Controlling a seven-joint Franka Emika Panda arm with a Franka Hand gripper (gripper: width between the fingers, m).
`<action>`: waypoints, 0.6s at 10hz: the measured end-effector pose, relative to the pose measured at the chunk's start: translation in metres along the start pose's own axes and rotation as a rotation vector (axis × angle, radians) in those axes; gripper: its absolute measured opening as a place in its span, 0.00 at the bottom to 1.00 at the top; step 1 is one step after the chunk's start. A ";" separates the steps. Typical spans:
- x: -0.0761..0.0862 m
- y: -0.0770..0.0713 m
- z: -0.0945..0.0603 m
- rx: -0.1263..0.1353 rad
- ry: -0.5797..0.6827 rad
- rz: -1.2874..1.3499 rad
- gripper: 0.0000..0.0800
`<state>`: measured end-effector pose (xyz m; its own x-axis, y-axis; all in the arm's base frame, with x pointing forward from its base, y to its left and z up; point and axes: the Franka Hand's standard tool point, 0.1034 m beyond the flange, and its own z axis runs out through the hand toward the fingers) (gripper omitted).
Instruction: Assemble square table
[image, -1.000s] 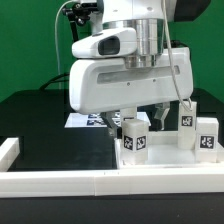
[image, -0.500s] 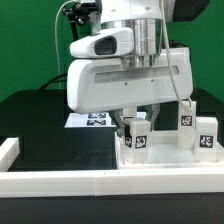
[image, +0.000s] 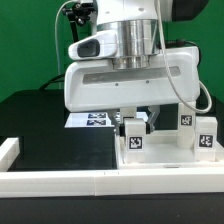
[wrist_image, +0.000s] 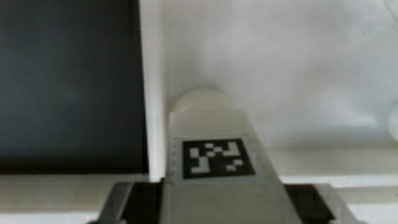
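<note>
Item: table leg (image: 133, 135), short, white, tagged, upright on the square panel (image: 165, 163), rear pair of legs just beyond. I judge it light, rigid, smooth-sided; hold mid-body on flat faces. My gripper (wrist_image: 217, 190) is closed around this leg.

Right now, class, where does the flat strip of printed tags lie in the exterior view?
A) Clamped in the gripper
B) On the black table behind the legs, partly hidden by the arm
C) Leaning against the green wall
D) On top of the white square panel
B: the marker board lies flat on the black table, behind the tagged legs, its far end hidden by the arm.
</note>
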<state>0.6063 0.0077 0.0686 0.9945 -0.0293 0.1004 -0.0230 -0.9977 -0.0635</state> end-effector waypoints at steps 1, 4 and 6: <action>0.000 0.000 0.000 0.005 0.005 0.106 0.36; 0.001 0.000 0.000 0.014 0.006 0.419 0.36; 0.000 -0.002 0.000 0.011 0.001 0.621 0.36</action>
<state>0.6061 0.0100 0.0684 0.7960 -0.6039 0.0419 -0.5959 -0.7939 -0.1207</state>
